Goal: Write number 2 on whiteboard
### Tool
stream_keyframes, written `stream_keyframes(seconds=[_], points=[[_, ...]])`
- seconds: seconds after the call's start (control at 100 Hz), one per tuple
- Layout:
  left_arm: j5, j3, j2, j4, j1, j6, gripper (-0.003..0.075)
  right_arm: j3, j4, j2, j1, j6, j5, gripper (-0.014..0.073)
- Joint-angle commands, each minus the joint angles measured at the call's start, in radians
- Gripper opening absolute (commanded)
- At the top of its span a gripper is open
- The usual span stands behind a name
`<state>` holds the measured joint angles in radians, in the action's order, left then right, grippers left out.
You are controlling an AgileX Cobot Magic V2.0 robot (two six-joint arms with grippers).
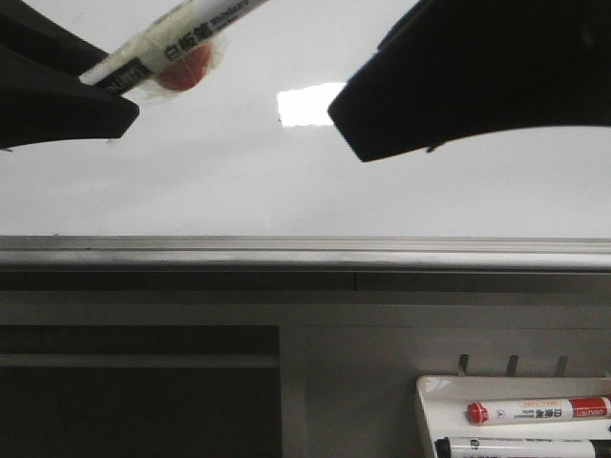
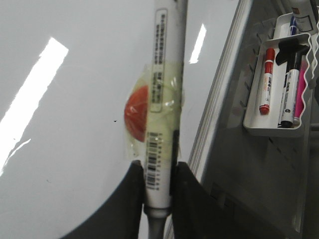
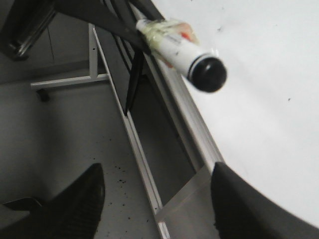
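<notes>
The whiteboard (image 1: 305, 181) filled the upper part of the front view, glossy and white above its grey metal strip, with one bright rectangular reflection. No number 2 showed anywhere on it: only tiny specks, so as far as the pictures went the writing had not begun and the whole digit was left to draw.

The left gripper (image 2: 158, 186) was pinched on the rear end of a marker (image 2: 164, 89), its dark fingers (image 2: 187, 194) pressed against the barrel on both sides. The marker had yellowish tape and a red disc (image 2: 135, 118) wrapped around its middle. In the right wrist view its black cap end (image 3: 207, 74) appeared to be on, pointing out over the board; if so, the cap would have to come off before any stroke. Whether the marker touched the board could not be told.

The right gripper (image 3: 157, 199) was spread wide and held nothing, hanging near the board's edge.

Below the board, at the right, a small white tray (image 2: 271, 130) hung on hooks. It held a red-capped marker (image 2: 267, 82), a black one (image 2: 289, 92) and a pink one (image 2: 301, 97), lying side by side.
</notes>
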<state>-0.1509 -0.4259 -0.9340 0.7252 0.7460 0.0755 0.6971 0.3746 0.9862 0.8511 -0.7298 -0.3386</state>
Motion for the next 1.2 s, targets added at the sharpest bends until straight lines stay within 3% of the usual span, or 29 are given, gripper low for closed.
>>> stream_keyframes(seconds=[0.0,0.21,0.51,0.85,0.95,1.02,1.07,1.19], points=[[-0.071,-0.022,0.014,-0.006,0.005,-0.009,-0.0020,0.048,0.012,0.017,0.002,-0.025,0.114,0.0417],[-0.135,-0.004,0.011,0.074,0.005,-0.009,-0.0020,0.110,0.011,0.058,0.025,-0.057,0.125,0.0417],[-0.140,0.000,0.011,0.078,0.005,-0.009,-0.0020,0.127,0.011,0.100,0.097,-0.084,0.154,0.0339],[-0.136,0.000,0.011,0.079,0.005,-0.009,-0.0020,0.137,0.011,0.109,0.104,-0.084,0.182,0.0323],[-0.136,0.000,0.011,0.079,0.005,-0.009,-0.0020,0.137,0.011,0.109,0.104,-0.084,0.182,0.0225],[-0.136,0.000,0.011,0.079,0.005,-0.009,-0.0020,0.137,0.012,0.109,0.104,-0.084,0.179,0.0073],[-0.136,0.000,0.011,0.079,0.005,-0.009,-0.0020,0.137,0.012,0.109,0.104,-0.084,0.177,-0.0081],[-0.136,0.000,0.011,0.079,0.005,-0.009,-0.0020,0.137,0.012,0.109,0.104,-0.081,0.185,-0.0072]])
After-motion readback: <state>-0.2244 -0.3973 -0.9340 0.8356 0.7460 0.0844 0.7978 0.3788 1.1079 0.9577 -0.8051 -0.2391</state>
